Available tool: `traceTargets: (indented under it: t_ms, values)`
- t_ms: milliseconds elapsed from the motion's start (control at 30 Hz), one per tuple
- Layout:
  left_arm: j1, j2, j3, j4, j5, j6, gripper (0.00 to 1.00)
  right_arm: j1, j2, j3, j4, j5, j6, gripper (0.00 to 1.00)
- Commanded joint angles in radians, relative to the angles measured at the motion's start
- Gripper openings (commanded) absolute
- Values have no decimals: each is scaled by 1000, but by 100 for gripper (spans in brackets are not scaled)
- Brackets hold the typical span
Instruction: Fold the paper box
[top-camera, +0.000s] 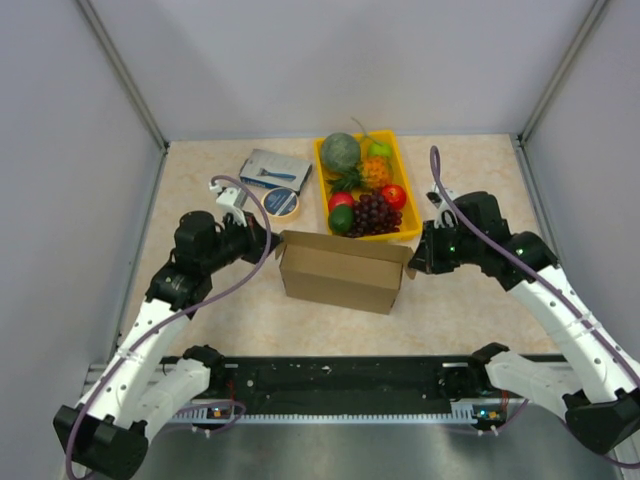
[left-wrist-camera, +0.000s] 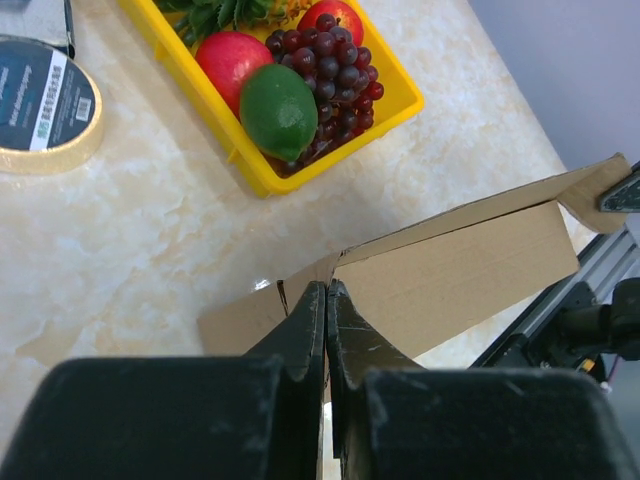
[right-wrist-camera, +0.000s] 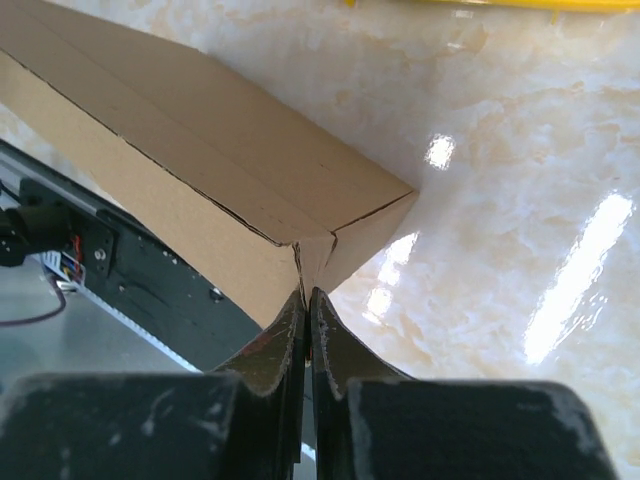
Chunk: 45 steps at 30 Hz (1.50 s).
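Note:
The brown paper box (top-camera: 340, 272) is held up over the middle of the table, folded into a long shape with its wide side facing the arms. My left gripper (top-camera: 268, 240) is shut on the box's left end flap, which shows in the left wrist view (left-wrist-camera: 240, 315) between the fingers (left-wrist-camera: 308, 330). My right gripper (top-camera: 418, 255) is shut on the right end flap; in the right wrist view the flap (right-wrist-camera: 315, 262) runs into the closed fingertips (right-wrist-camera: 292, 320). The box (right-wrist-camera: 200, 190) hangs between the two grippers.
A yellow fruit tray (top-camera: 366, 185) with a melon, grapes, lime and apple stands just behind the box. A tape roll (top-camera: 282, 202) and a blue-grey packet (top-camera: 274, 168) lie at the back left. Grey walls enclose the table. The black base rail (top-camera: 340, 385) runs along the near edge.

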Motion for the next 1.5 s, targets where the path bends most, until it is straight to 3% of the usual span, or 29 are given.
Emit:
traceTargets:
  t_ms: [0, 800, 967, 1100, 1300, 1467]
  values:
    - [-17, -54, -34, 109, -43, -152, 0, 32, -6, 14, 35, 72, 137, 0]
    - [-149, -89, -5, 24, -242, -224, 0, 133, -6, 26, 14, 326, 338, 0]
    - [-163, -104, -5, 3, -282, -240, 0, 222, 14, 54, 9, 409, 384, 0]
    - [-166, -110, 3, -11, -291, -240, 0, 296, 82, 98, -57, 601, 338, 0]
    - [-167, -109, -2, -17, -285, -258, 0, 382, 98, 89, -80, 725, 359, 0]
    - [-169, -112, 3, -28, -290, -254, 0, 394, 122, 89, -87, 733, 370, 0]
